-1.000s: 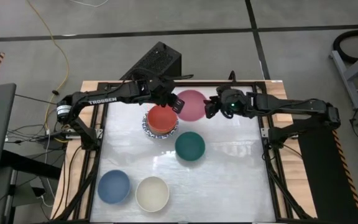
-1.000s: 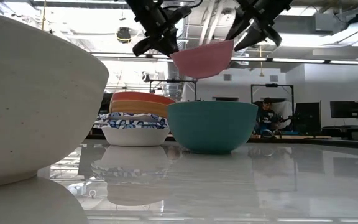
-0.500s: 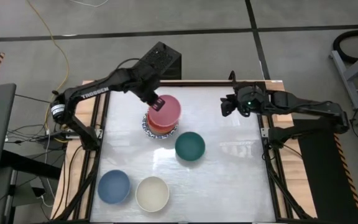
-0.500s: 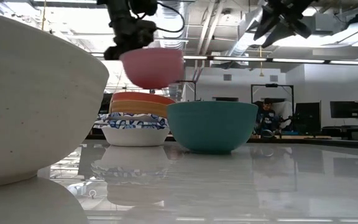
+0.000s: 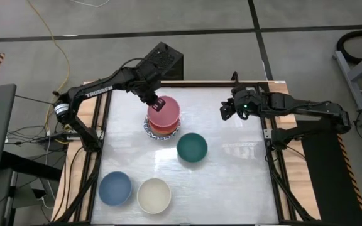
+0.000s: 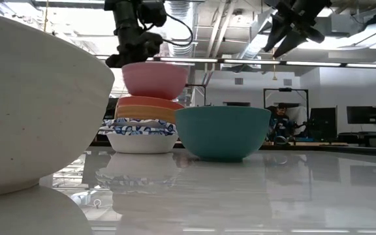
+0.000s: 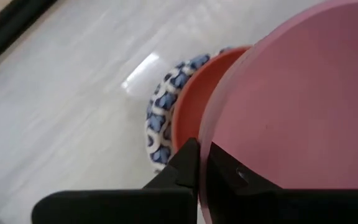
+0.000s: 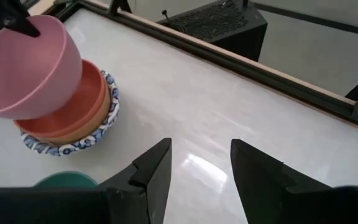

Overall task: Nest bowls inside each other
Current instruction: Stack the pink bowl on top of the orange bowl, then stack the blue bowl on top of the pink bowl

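Left pincer [image 5: 158, 102] pinches the pink bowl [image 5: 165, 110] by its thin rim; looks light, stiff, slick. Right pincer [image 5: 224, 110] gapes empty.

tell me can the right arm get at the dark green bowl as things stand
Probably yes. The right gripper hangs open and empty over the table's far right side, and the round dark green bowl stands alone with bare table between them. The left gripper is busy holding the pink bowl over the stack.
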